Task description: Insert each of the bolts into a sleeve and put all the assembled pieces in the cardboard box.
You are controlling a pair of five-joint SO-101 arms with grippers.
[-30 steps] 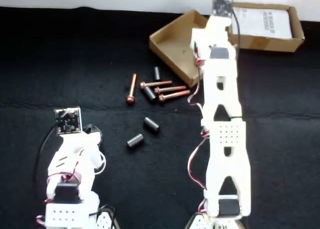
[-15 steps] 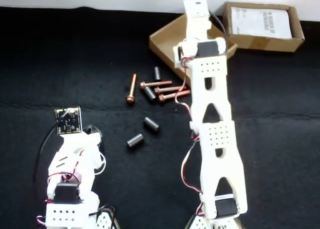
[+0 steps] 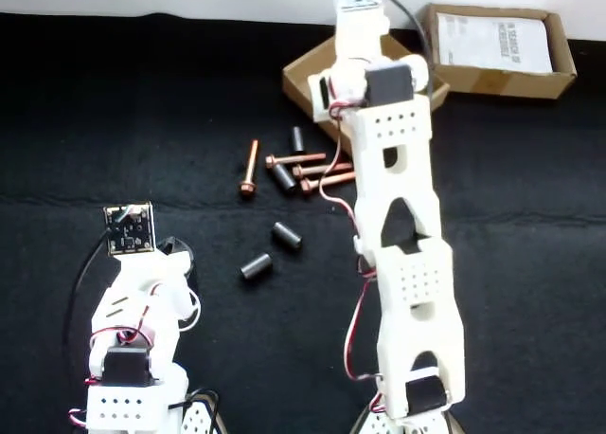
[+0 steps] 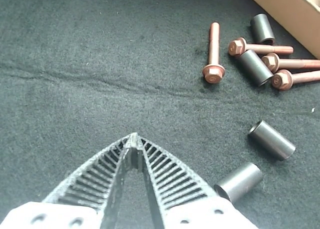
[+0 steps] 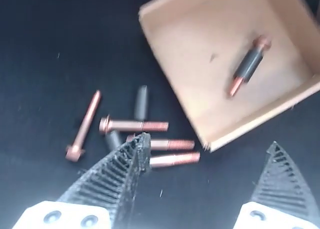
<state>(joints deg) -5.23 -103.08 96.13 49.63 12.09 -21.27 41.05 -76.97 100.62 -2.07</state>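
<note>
A black cloth (image 3: 114,93) covers the table. Your cardboard box (image 3: 312,88) sits at the far side, just right of centre, and a second box (image 3: 497,45) holding a printed sheet lies farther right. In the right wrist view, 1 assembled piece (image 5: 248,64), a bolt through a sleeve, lies on the floor of the cardboard box. The right gripper (image 5: 209,141) hangs above the box's near-left edge, jaws spread wide with nothing between them. The left gripper (image 4: 134,137) sits at the near left, its fingers pressed together on nothing, well apart from the parts.

Loose on the cloth, just near-left of the box, you have 4 bolts and 4 sleeves. A lone bolt (image 4: 213,51) lies on the left. To its right, 3 bolts (image 4: 295,63) lie side by side with 2 sleeves (image 4: 254,67) among them. The 2 other sleeves (image 4: 272,140) lie nearer, between the arms.

By my reading, 1 piece of 5 is delivered and you stand at the start of the next pick. Bring the right claw down over the lone bolt, since it lies free of the cluster. Have the left arm take 1 of the 2 near sleeves, then line the bore up with the shank before pushing.
</note>
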